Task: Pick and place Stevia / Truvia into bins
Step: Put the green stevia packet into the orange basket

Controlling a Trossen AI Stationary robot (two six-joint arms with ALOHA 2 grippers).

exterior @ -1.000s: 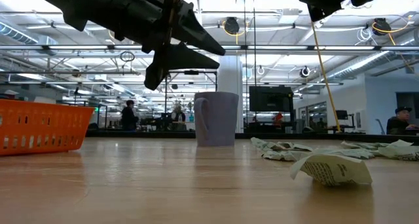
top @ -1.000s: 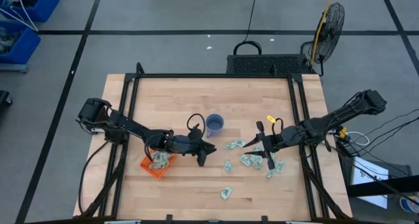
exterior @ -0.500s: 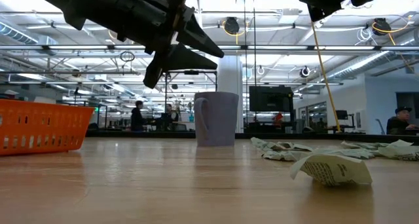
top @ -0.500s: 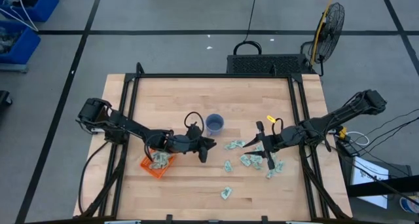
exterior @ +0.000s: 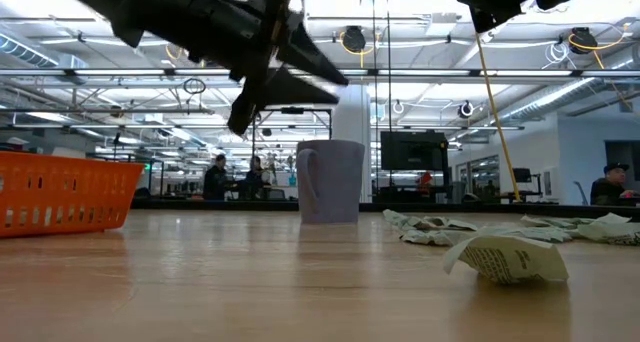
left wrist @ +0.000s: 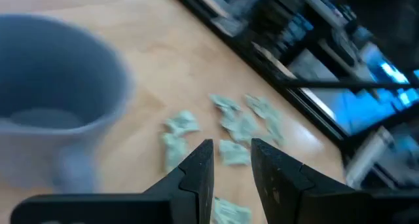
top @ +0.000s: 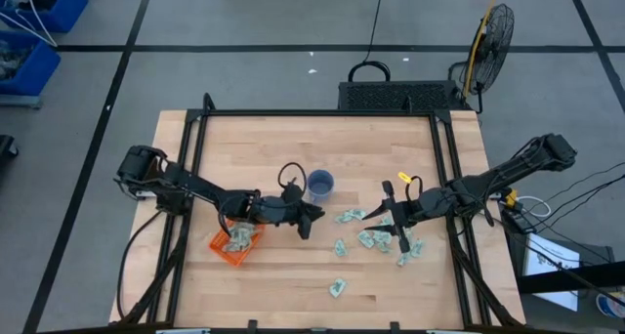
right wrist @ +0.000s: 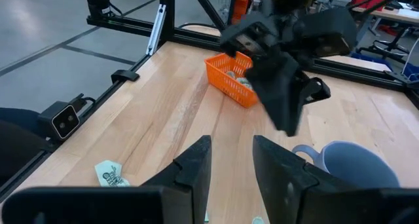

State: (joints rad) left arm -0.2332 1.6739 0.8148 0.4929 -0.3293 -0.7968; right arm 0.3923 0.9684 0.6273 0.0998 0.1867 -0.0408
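Several pale green and white Stevia / Truvia packets lie loose on the table's right half, and one lies nearer the front edge. More packets lie in the orange bin at the left. My left gripper hangs open above the table between the bin and the loose packets, just in front of the blue-grey mug. In its wrist view nothing sits between its fingers. My right gripper hovers open over the loose packets, also with nothing between its fingers.
The mug stands upright near the table's middle. A dark metal frame runs along the table's edges. The bin shows past my left gripper in the right wrist view. People move in the room behind the table.
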